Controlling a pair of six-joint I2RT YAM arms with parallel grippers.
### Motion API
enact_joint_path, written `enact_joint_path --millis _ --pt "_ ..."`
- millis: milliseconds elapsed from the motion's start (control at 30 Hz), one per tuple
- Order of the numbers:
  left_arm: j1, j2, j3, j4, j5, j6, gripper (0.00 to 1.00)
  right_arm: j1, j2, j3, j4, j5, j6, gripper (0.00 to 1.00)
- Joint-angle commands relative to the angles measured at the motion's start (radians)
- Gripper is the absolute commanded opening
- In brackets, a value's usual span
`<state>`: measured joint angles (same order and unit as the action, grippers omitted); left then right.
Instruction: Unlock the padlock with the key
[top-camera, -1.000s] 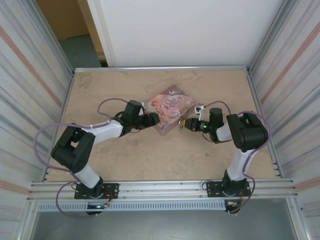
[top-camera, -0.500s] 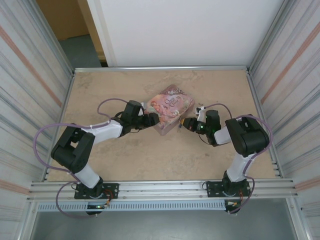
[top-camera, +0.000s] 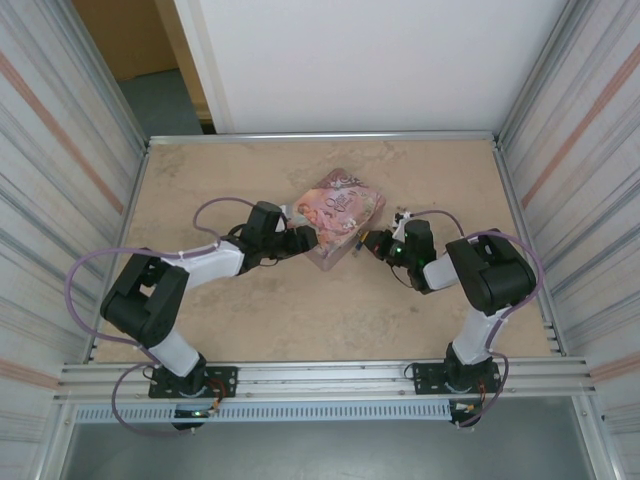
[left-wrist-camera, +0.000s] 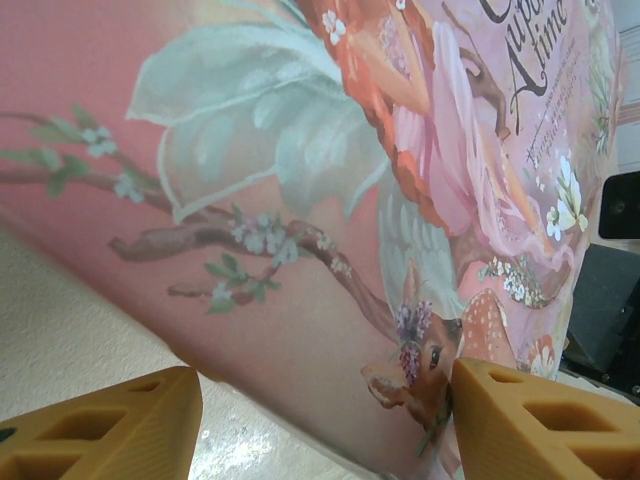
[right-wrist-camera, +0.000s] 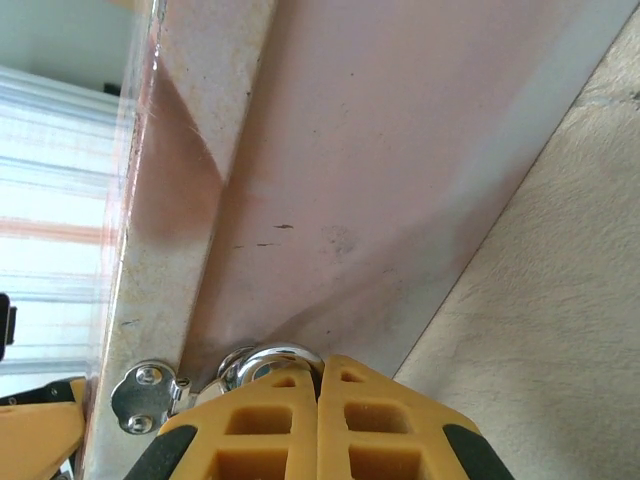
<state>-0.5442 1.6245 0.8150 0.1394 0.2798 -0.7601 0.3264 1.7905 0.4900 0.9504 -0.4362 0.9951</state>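
Observation:
The pink illustrated tin (top-camera: 340, 208) lies mid-table, tilted up on one edge. My left gripper (top-camera: 308, 240) grips its near left corner. In the left wrist view the tin (left-wrist-camera: 300, 200) sits between the two yellow fingers, and the right finger (left-wrist-camera: 540, 420) presses on the deer picture. My right gripper (top-camera: 370, 245) is shut at the tin's near right side. In the right wrist view its tips (right-wrist-camera: 320, 365) meet on a thin dark sliver, the key. The padlock's shiny shackle (right-wrist-camera: 268, 356) curves just above them, beside the metal hasp (right-wrist-camera: 140, 395). The padlock's body is hidden behind the fingers.
The beige table (top-camera: 250, 320) has open room in front of and behind the tin. Aluminium rails (top-camera: 320, 375) run along the near edge and ribbed walls stand on both sides. Purple cables (top-camera: 215, 210) loop over both arms.
My right gripper has turned at the tin's side. The tin has shifted and turned slightly left. The left arm has barely moved.

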Motion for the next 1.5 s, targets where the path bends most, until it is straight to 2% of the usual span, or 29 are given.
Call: enact_joint_path --millis 0,233,433,533,700,900,1200,1367,1467 --pt "0.009 0.050 -0.076 -0.241 -0.069 0.030 0.65 0.002 -0.040 0.029 0.039 0.066 0.034 0.00" --pt "0.024 0.006 -0.094 -0.211 -0.032 0.016 0.67 -0.016 -0.124 -0.002 -0.045 0.134 -0.020 0.00" --pt "0.027 -0.075 -0.080 -0.243 -0.031 0.025 0.69 -0.074 -0.210 -0.042 -0.111 0.130 -0.059 0.00" --pt "0.031 -0.139 -0.080 -0.257 -0.033 0.033 0.70 -0.085 -0.304 -0.035 -0.252 0.129 -0.144 0.00" --pt "0.048 -0.284 -0.097 -0.291 -0.054 0.054 0.71 -0.079 -0.500 0.022 -0.605 0.138 -0.340 0.00" --pt "0.090 -0.475 -0.127 -0.359 -0.073 0.080 0.72 -0.038 -0.646 0.116 -0.984 0.132 -0.502 0.00" --pt "0.150 -0.725 -0.203 -0.455 -0.149 0.154 0.77 0.090 -0.795 0.220 -1.405 0.252 -0.567 0.00" --pt "0.205 -0.847 -0.276 -0.488 -0.150 0.145 0.79 0.203 -0.796 0.282 -1.623 0.365 -0.545 0.00" --pt "0.236 -0.907 -0.313 -0.513 -0.155 0.145 0.81 0.250 -0.755 0.311 -1.721 0.381 -0.503 0.00"
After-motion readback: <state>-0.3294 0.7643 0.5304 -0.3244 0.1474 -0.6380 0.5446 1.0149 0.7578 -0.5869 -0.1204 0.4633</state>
